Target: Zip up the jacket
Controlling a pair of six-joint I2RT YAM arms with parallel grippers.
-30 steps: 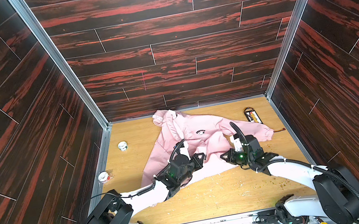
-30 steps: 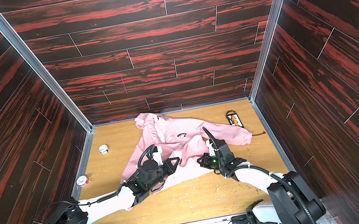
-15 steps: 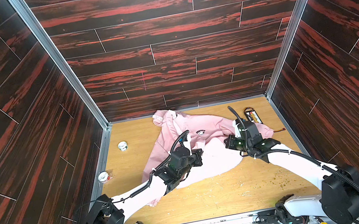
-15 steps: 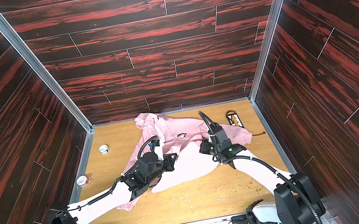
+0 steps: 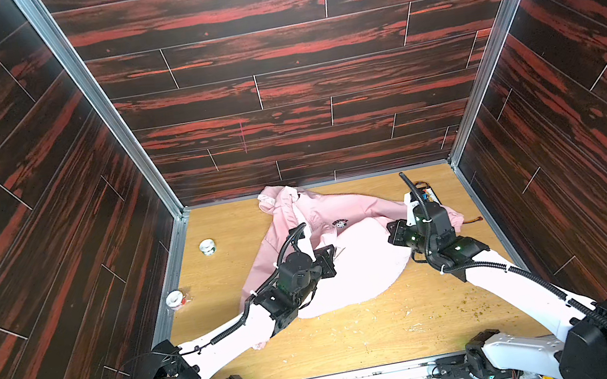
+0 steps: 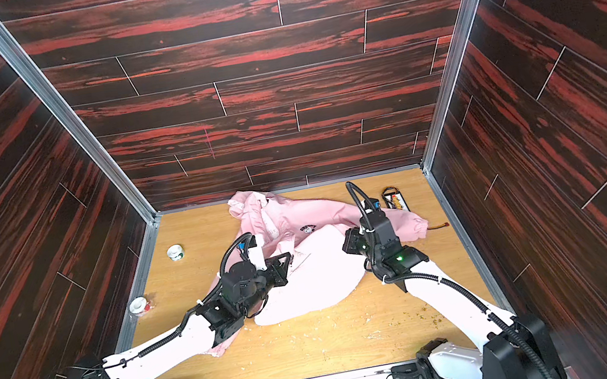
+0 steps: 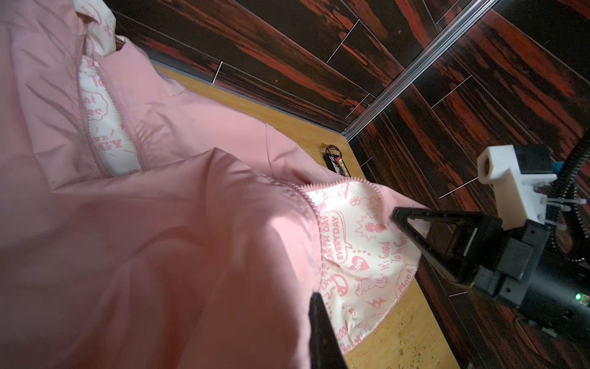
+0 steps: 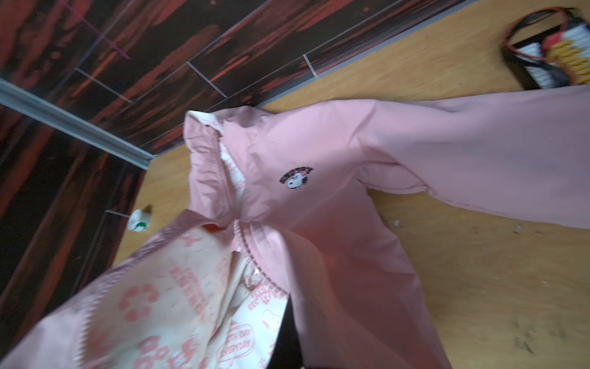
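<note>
Checking grips: we find left gripper (image 5: 330, 252) and right gripper (image 5: 390, 231) clenched on the jacket (image 5: 356, 210).
Between their fingers (image 7: 319, 332), printed lining (image 7: 360, 255) shows; zipper edges stand apart.

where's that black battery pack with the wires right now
In both top views the battery pack lies on the table near the back right corner, just beyond the outstretched sleeve of the jacket.

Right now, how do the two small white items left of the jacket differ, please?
The far item shows green, the near item red. The far item stands out on the table; the near item lies at its left edge. Both are small, white, apart from the jacket.
</note>
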